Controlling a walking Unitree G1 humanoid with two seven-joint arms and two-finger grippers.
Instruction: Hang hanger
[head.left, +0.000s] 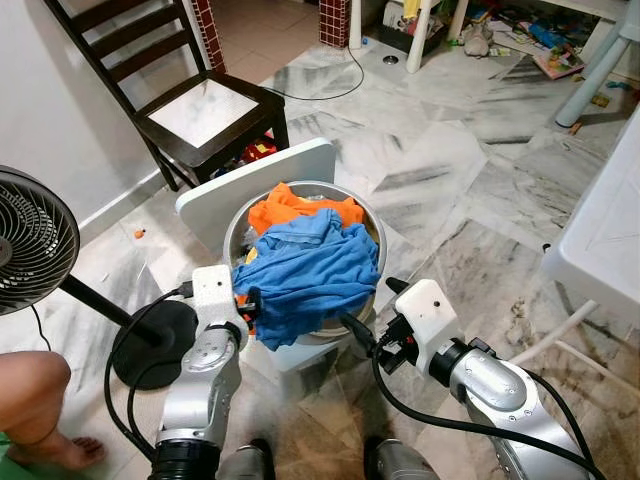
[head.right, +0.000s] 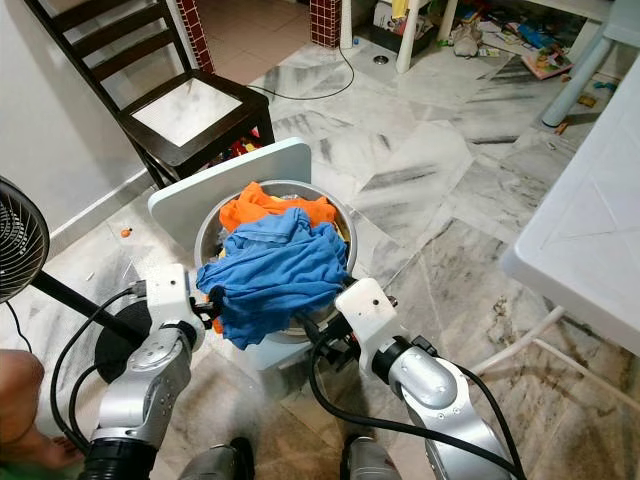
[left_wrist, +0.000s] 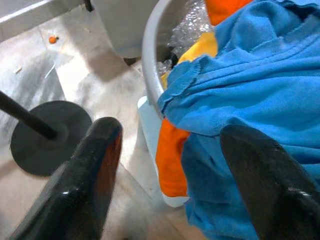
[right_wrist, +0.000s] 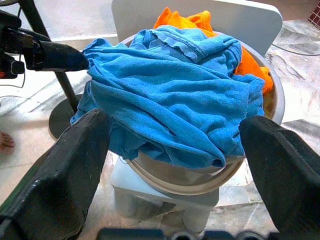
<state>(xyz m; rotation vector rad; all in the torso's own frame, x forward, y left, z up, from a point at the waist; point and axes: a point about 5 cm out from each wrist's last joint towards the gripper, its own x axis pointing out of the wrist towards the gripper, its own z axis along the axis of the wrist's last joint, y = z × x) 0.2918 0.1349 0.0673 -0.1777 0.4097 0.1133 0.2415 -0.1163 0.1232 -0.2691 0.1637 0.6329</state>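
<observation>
Marble floor around the metal basin (head.left: 236, 226) holds no hanger you can see, so take the soft, limp blue shirt (head.left: 305, 270) draped over its rim by a thick fold, left tool (left_wrist: 165, 165) and right tool (right_wrist: 175, 145) both wide.

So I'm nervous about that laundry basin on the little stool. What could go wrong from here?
The blue garment droops over the basin rim; a tug by the left gripper could drag the orange cloth out too. The basin overhangs its small white stool, so it might tip.
</observation>
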